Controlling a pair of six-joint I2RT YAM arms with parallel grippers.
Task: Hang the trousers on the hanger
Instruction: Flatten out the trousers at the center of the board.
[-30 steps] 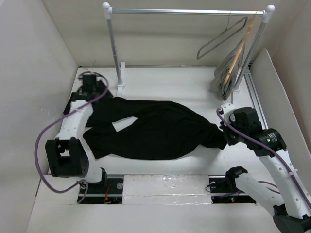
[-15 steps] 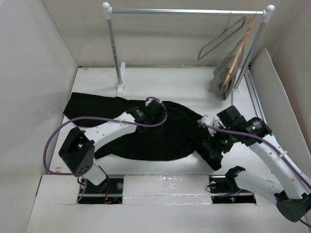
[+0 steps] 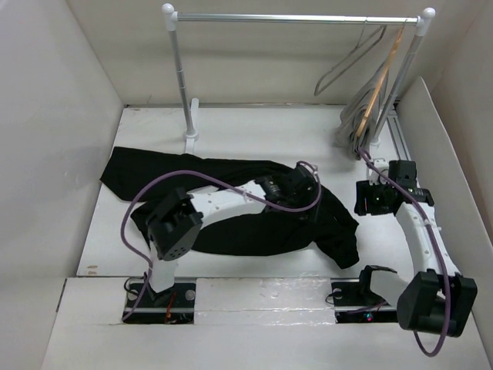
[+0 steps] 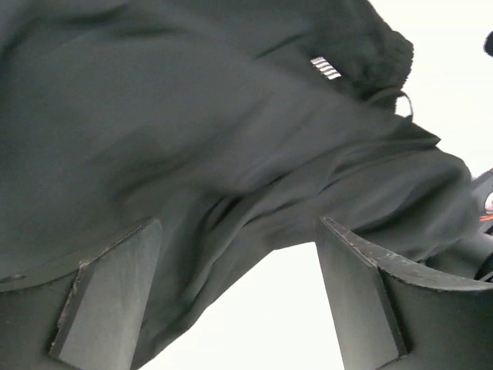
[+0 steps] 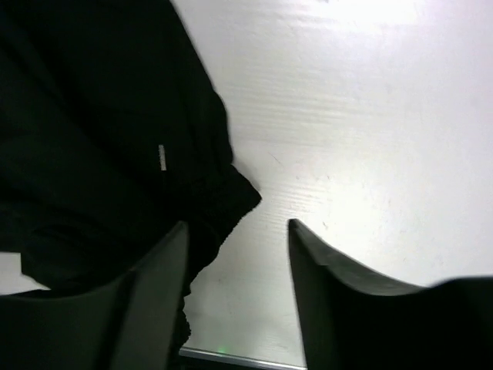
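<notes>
The black trousers (image 3: 246, 231) lie spread across the white table, one end at the far left and a bunched end at the near right. My left arm reaches over them, and its gripper (image 3: 305, 190) hangs open above the cloth's right part. In the left wrist view the trousers (image 4: 192, 131) fill the top and the gripper (image 4: 237, 231) has both cloth and table between its fingers. My right gripper (image 3: 368, 199) stands open just right of the trousers, holding nothing. The cloth's edge (image 5: 115, 154) lies by its left finger (image 5: 154, 293). The thin grey hanger (image 3: 348, 65) hangs on the rail.
A clothes rail (image 3: 293, 17) spans the back on two posts, the left one (image 3: 183, 85) behind the trousers. A wooden hanger (image 3: 379, 81) with a grey garment (image 3: 358, 116) hangs at its right end. White walls enclose the table on both sides.
My left arm swept from the far left across the trousers to their right part. My right gripper let go of the trousers' right end and drew back to the right.
</notes>
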